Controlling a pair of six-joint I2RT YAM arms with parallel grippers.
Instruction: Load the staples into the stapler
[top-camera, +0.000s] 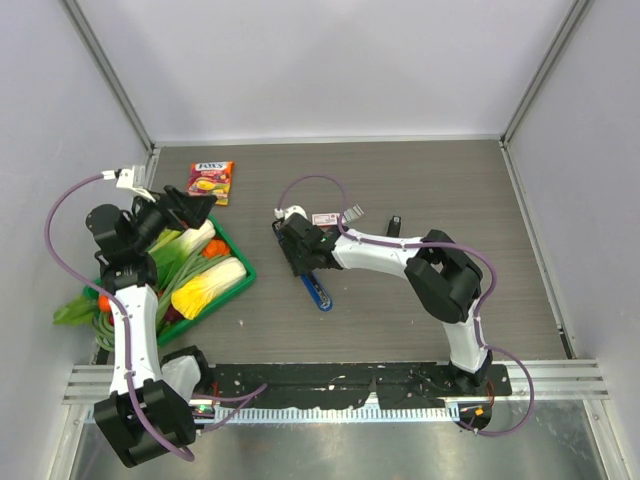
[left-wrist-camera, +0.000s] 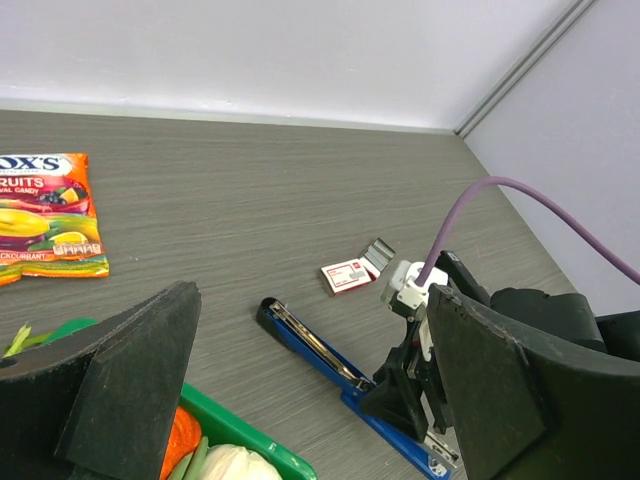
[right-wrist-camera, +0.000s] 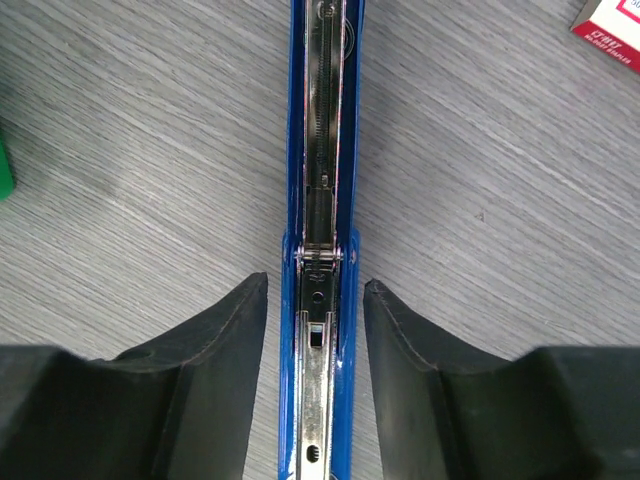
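- Grey wood-grain table (top-camera: 430, 175), seen from above, with two robot arms mounted at its near edge.
- A blue stapler (top-camera: 318, 292) lies near the middle of the table. It is folded open flat, with its long metal channel facing up.
- The right gripper (right-wrist-camera: 315, 290) is low over the stapler. One black finger sits on each side of the blue body.
- In the right wrist view a thin strip of table shows between each finger and the stapler. The jaws are released, straddling it without gripping.
- The staples (top-camera: 353, 212), a short silvery strip, lie on the table beyond the stapler, towards the back wall.
- They are just beside a small red-and-white box (top-camera: 325, 218) and nothing holds them.
- A small black object (top-camera: 396, 225) lies to the right of the staples. It is too small to identify.
- The left gripper (left-wrist-camera: 312, 300) hangs over the left side of the table with its fingers spread wide and nothing between them.
- Below the left gripper is a green tray (left-wrist-camera: 240, 432) filled with leafy vegetables (top-camera: 205, 285).
- A bright packet of fruit candy (top-camera: 211, 182) lies flat beyond the tray, near the back left corner.
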